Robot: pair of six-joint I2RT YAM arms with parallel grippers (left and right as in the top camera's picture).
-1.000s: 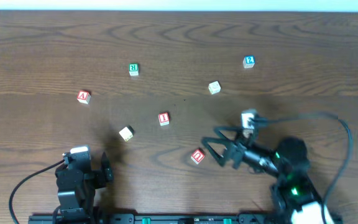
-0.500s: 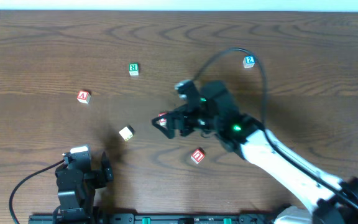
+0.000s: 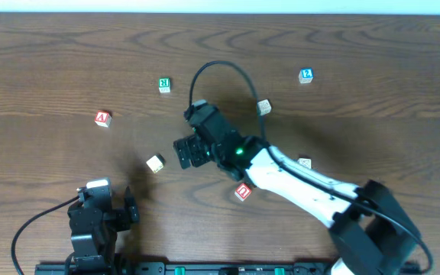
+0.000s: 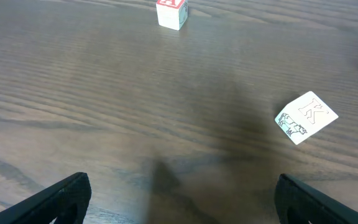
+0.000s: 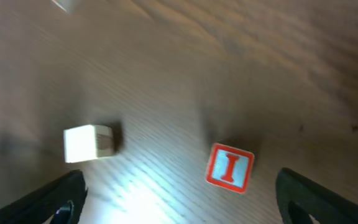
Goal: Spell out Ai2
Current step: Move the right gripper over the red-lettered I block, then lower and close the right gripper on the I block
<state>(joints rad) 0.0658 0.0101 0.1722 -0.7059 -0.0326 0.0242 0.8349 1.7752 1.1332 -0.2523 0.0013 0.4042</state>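
Overhead view of a wooden bench (image 3: pixel 37 46). At centre frame the right fingers (image 5: pixel 309 190) are spread apart, and the red I cube (image 5: pixel 230 167) lies on the wood between them, untouched. The red A cube (image 3: pixel 102 118) sits at left. The blue 2 cube (image 3: pixel 305 75) sits upper right, near the far edge. At lower left the left fingers (image 4: pixel 67 196) are also apart. Bare wood separates A and I.
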